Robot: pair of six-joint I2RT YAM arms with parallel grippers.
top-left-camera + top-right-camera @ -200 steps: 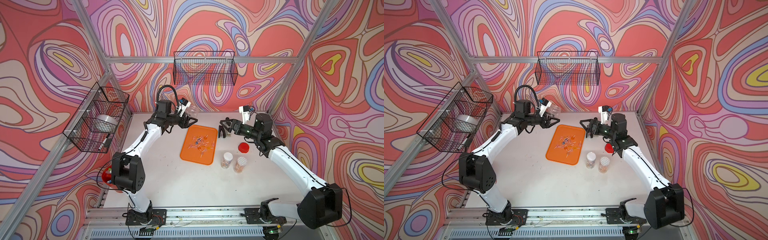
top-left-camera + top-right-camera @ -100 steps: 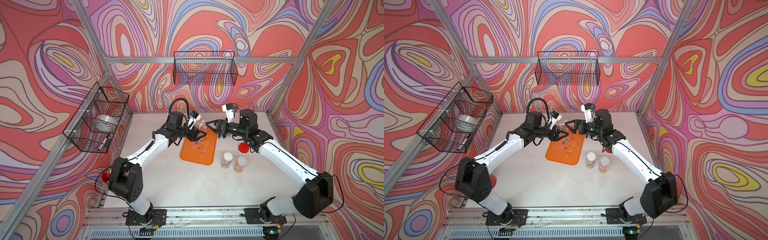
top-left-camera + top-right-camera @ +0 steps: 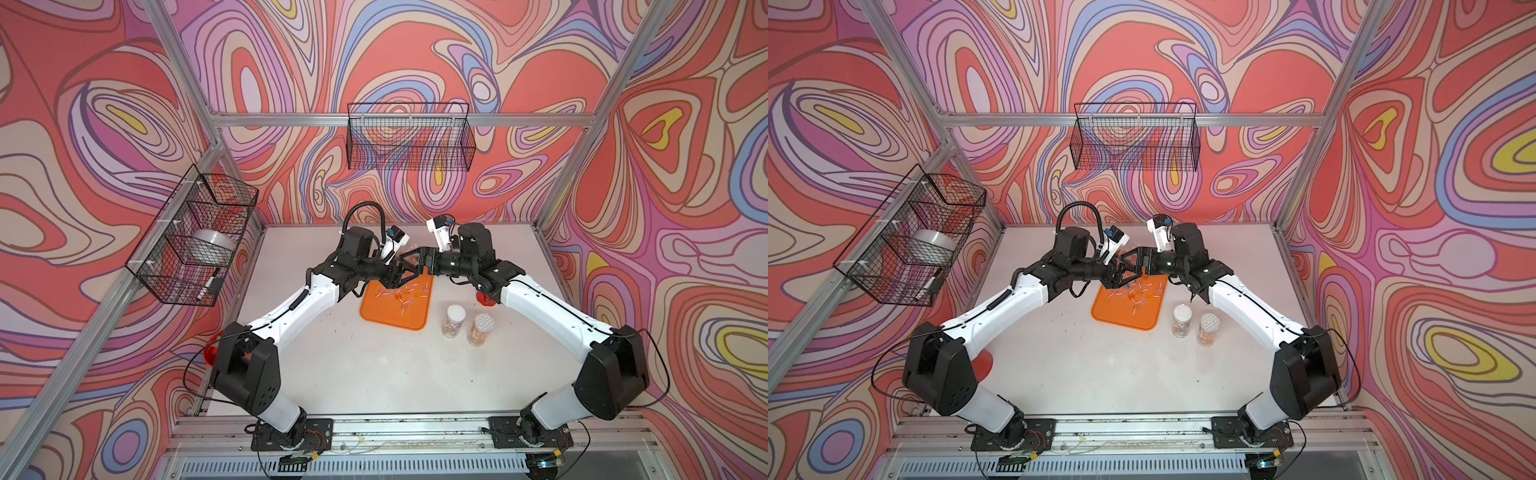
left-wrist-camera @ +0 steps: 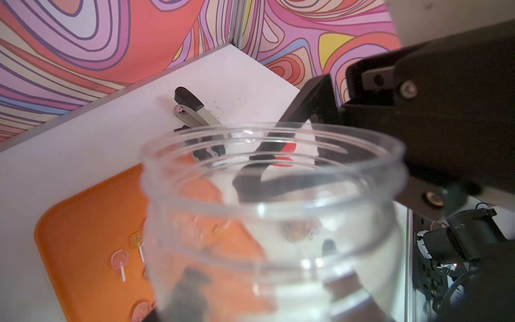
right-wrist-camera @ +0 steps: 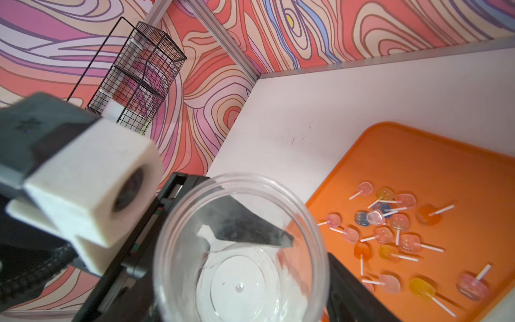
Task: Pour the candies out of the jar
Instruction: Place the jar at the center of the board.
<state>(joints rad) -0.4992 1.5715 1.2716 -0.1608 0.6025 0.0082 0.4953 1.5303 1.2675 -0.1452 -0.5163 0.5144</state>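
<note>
**Left gripper (image 3: 395, 277) holds the emptied clear plastic wide-mouthed jar (image 4: 274, 200); right gripper (image 3: 409, 262) is at its mouth**

The left gripper is part-closed on the jar's base end and carries it in the air. The jar's long axis is tilted but nearer upright than level between the two arms, base down and open mouth up toward the wrist cameras. The right wrist view looks straight down the bore to the bottom, and nothing is inside.

The right gripper's jaws sit spread either side of the mouth end. I can't tell whether the pads touch the wall. Both arms are at the jar, but only the left clearly has it.

My read is that the pour is done and a handover or set-down comes next. For a handover, the right needs a firm grip before the left lets go, since the wall is smooth and probably slippery.

Below is a flat orange plastic tray (image 5: 446, 167), with the jar about over its far edge. The small clear-wrapped candies (image 5: 384, 235) on white sticks (orange, yellow, blue, pink) lie scattered on it.

Two clear white-lidded jars (image 3: 454, 322) stand upright just beside the tray's near right corner, with sweets inside. The white tabletop (image 5: 334, 111) has free room around the tray. A black-and-grey stapler (image 4: 195, 111) lies toward the far edge. The black wire baskets (image 3: 409, 141) on the walls are well apart.
</note>
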